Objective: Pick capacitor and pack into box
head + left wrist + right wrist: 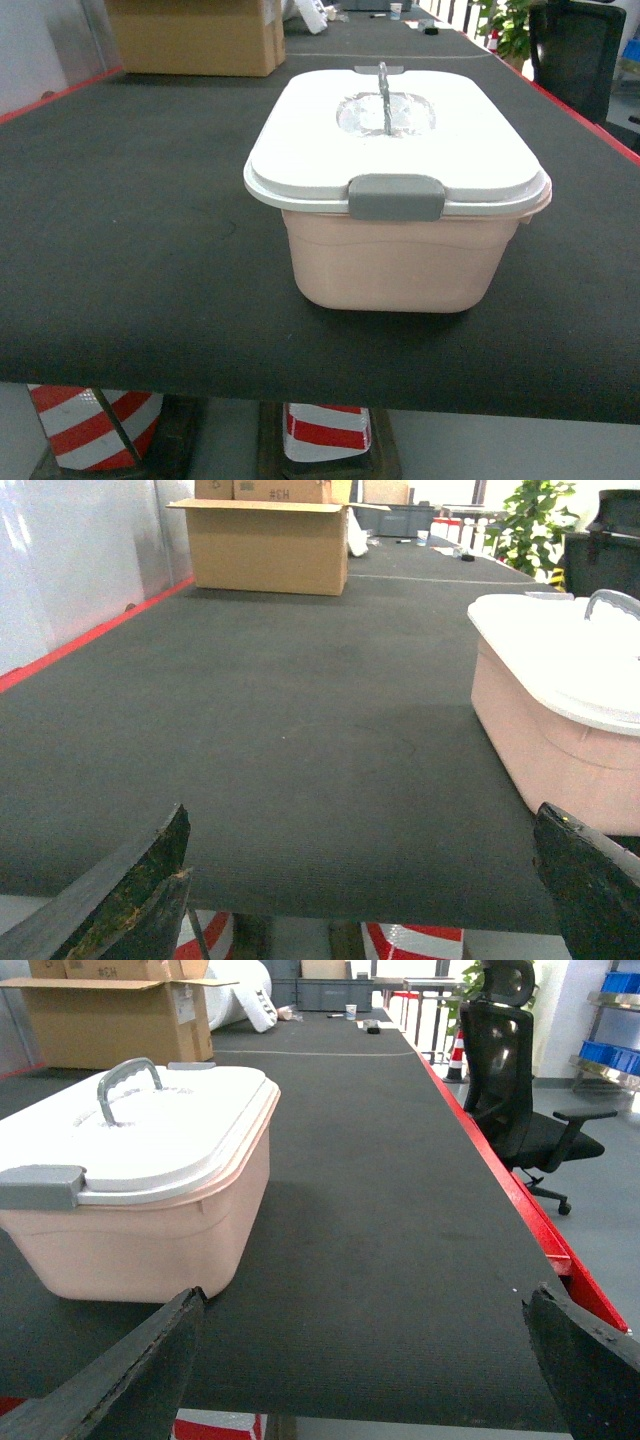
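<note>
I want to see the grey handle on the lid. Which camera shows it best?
The right wrist view: the handle stands side-on, its arch clear. The head view sees it edge-on, a thin strip. The left wrist view catches only a cropped curve.

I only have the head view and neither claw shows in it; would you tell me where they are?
Observer: Both are at the near edge of the table. The left claw is open and holds nothing, with the box ahead to its right.
Operator: And the right one?
Observer: The right claw is open too, with the box ahead to its left.
Operator: Any capacitor in sight?
Observer: None shows in either wrist view.
</note>
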